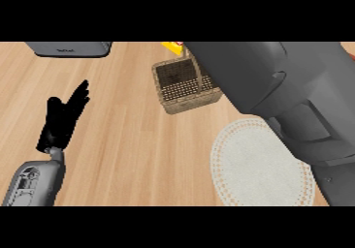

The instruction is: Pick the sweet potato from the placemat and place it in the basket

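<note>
No sweet potato near left hand [62, 121]

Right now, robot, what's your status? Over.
Left hand open, resting at left. Right hand hidden behind right forearm. Sweet potato not visible; placemat looks bare. Forearm covers part of the basket.

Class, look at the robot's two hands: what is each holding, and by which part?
The left hand is open and holds nothing. The right hand is hidden beyond its forearm, so its hold cannot be told.
</note>
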Robot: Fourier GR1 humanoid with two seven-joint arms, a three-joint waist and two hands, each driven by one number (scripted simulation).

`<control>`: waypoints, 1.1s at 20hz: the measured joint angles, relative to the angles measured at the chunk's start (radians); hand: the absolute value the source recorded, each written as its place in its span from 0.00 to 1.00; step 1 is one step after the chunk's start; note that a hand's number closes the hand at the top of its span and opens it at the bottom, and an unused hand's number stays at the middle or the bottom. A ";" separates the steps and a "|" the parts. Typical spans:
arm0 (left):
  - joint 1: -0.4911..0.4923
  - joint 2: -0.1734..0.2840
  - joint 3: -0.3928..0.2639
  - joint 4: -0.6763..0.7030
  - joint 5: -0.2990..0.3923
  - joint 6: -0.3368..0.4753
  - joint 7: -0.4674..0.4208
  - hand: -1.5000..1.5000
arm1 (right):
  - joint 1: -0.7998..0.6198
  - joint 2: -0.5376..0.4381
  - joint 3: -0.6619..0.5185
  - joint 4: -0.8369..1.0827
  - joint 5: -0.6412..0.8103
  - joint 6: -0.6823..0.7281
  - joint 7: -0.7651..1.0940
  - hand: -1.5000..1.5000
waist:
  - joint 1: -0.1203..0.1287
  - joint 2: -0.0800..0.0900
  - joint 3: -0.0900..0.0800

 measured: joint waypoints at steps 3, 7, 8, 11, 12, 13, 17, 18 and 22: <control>0.011 -0.001 -0.002 -0.024 0.005 -0.006 0.008 0.50 | 0.031 -0.014 -0.011 0.003 0.005 0.005 -0.036 1.00 | 0.000 0.000 0.000; 0.005 -0.004 -0.003 -0.019 0.001 -0.001 0.008 0.50 | 0.082 -0.003 -0.015 0.012 0.018 -0.004 -0.070 1.00 | -0.002 0.000 0.000; 0.002 -0.003 -0.003 -0.015 -0.001 -0.001 0.008 0.50 | 0.101 0.000 -0.020 0.014 0.018 -0.012 -0.084 1.00 | -0.002 0.000 0.000; 0.008 -0.006 -0.003 -0.012 -0.004 0.002 0.006 0.50 | 0.155 0.017 -0.049 0.007 0.003 -0.052 -0.089 1.00 | -0.004 0.000 0.000; 0.015 -0.010 -0.008 -0.016 -0.010 0.007 0.003 0.50 | 0.172 0.020 -0.063 0.006 -0.006 -0.071 -0.084 0.00 | -0.004 0.000 0.000; 0.017 -0.006 -0.007 -0.019 -0.009 0.003 0.004 0.50 | 0.184 0.019 -0.079 0.006 -0.015 -0.084 -0.082 0.00 | -0.003 0.000 0.000; 0.024 -0.018 -0.016 -0.013 -0.019 0.012 -0.013 0.50 | 0.237 0.026 -0.127 -0.005 -0.039 -0.155 -0.107 0.00 | -0.003 0.001 0.001; 0.023 -0.018 -0.016 -0.014 -0.016 0.008 -0.012 0.50 | 0.246 0.032 -0.132 -0.005 -0.037 -0.180 -0.115 0.00 | -0.001 0.001 0.001; 0.024 -0.021 -0.017 -0.025 -0.016 0.010 0.004 0.50 | 0.289 0.028 -0.150 -0.045 -0.028 -0.271 -0.157 0.00 | -0.004 0.000 0.001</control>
